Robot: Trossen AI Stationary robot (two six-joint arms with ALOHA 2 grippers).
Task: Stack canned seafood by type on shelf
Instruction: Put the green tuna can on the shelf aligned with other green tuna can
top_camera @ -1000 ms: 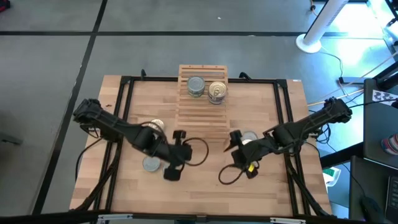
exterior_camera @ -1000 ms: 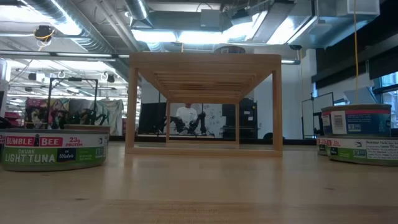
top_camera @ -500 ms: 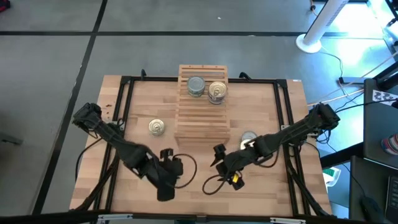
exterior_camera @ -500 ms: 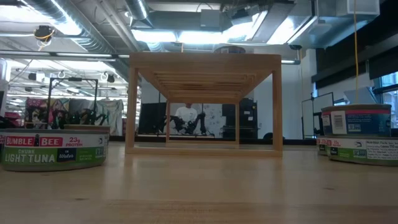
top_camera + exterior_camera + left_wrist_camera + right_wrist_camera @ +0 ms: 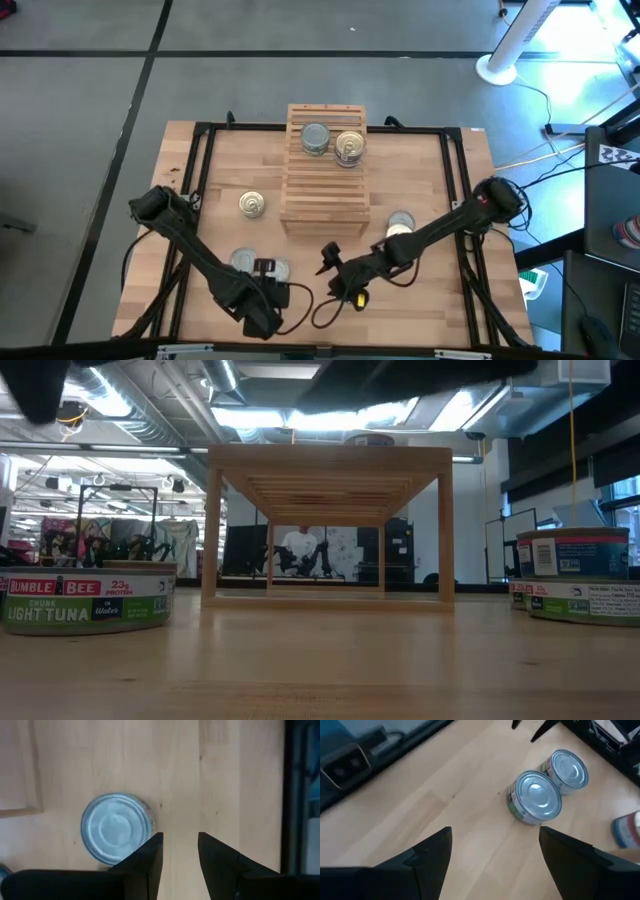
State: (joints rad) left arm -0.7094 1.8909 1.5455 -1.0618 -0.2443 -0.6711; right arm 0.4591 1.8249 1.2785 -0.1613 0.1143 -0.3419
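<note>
Still, with the left gripper (image 5: 262,268) part-open and empty just beside two silver-topped cans (image 5: 243,262) on the counter (image 5: 420,160), and the right gripper (image 5: 331,260) wide and empty, sorting onto the shelf (image 5: 324,190) could mix types.

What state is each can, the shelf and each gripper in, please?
Shelf: upright, two cans on top.
Silver-topped can: upright on shelf.
Gold-topped can: upright on shelf.
Loose gold-topped can: upright on table.
Front silver-topped pair: upright on table.
Stacked cans by right arm: upright on table.
Left gripper: jaws apart, empty.
Right gripper: jaws wide, empty.
</note>
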